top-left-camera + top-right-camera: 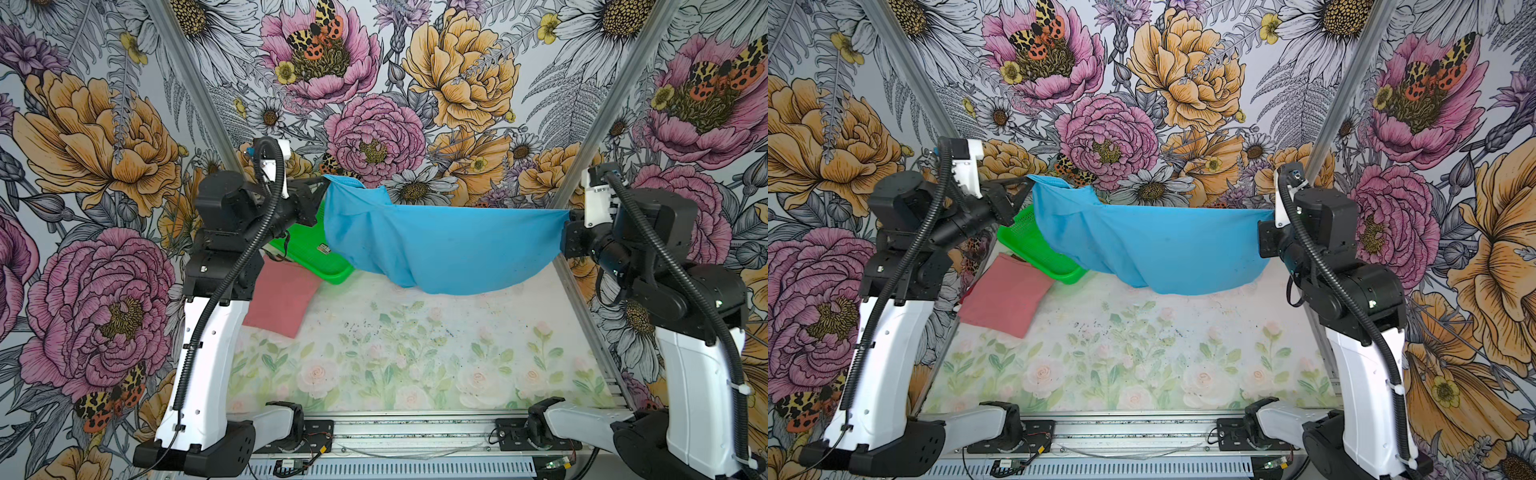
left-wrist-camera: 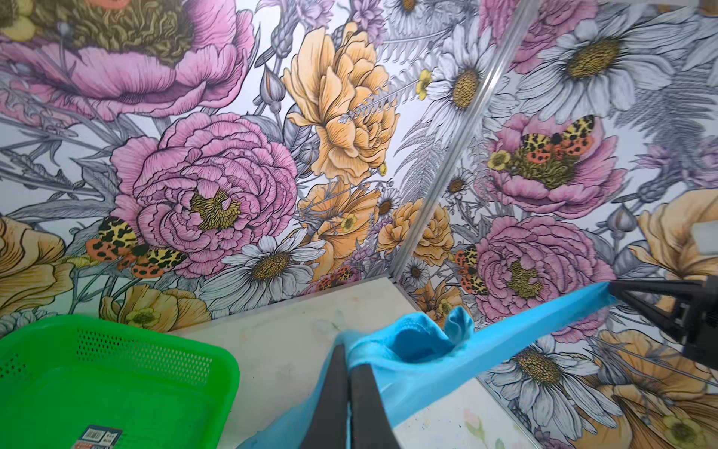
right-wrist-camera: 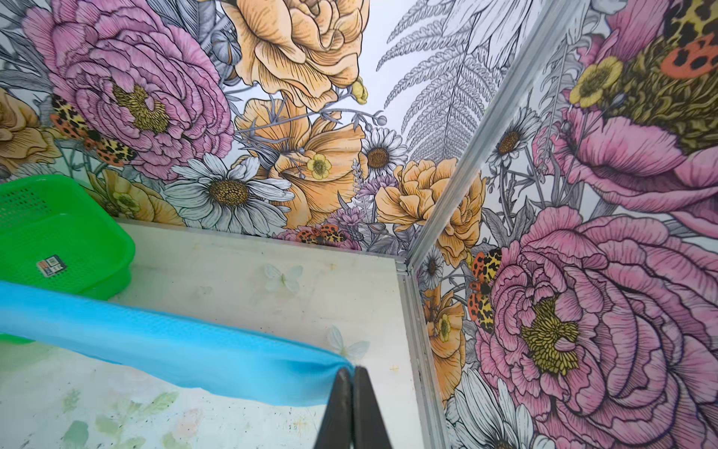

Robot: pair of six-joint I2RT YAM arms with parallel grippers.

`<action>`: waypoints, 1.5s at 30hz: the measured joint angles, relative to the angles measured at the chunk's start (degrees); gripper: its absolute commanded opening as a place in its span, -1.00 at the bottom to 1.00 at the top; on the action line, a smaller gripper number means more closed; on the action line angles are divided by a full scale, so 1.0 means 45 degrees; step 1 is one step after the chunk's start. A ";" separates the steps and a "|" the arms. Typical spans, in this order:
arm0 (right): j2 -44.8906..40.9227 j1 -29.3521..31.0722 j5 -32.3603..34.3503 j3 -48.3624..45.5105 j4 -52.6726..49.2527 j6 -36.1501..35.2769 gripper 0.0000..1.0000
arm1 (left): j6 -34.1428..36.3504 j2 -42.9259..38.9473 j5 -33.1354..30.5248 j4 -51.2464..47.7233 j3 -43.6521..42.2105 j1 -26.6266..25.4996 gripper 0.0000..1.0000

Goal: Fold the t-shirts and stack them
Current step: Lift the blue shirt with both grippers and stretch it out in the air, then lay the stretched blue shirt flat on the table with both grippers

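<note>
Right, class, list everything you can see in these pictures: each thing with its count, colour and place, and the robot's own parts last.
blue t-shirt: one, sky-blue, strung between the two grippers, sagging over the far part of the table
pink t-shirt: one, dusty red-pink, folded, on the table's left side, at the basket's near side
basket: one, green perforated plastic, far left of the table, partly behind the blue t-shirt
sticker: one, small, pale with dark print, inside the basket
table: one, pale floral print
walls: three, bold floral print, around the table
arms: two, white and black, left and right
left gripper: one, black, shut on the blue t-shirt
right gripper: one, black, shut on the blue t-shirt
</note>
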 measured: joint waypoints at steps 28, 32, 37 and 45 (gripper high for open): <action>0.4221 -0.5246 -0.3691 -0.2914 0.1175 0.1457 -1.00 | -0.0359 1.0856 0.1661 -0.0942 0.7849 -0.2822 -1.00; 0.4906 -0.6368 -0.4303 -0.0942 0.1375 0.1506 -1.00 | -0.1307 1.4634 0.1569 -0.0588 1.2993 -0.3128 -1.00; 0.4673 -0.6883 -0.4643 0.1088 0.1715 0.1506 -1.00 | -0.2380 1.4032 0.1598 0.1049 1.1701 -0.2686 -1.00; 0.1855 -0.6892 -0.4687 -0.1268 0.1953 0.1511 -1.00 | -0.2346 1.0622 0.2210 0.2419 0.9097 -0.2404 -1.00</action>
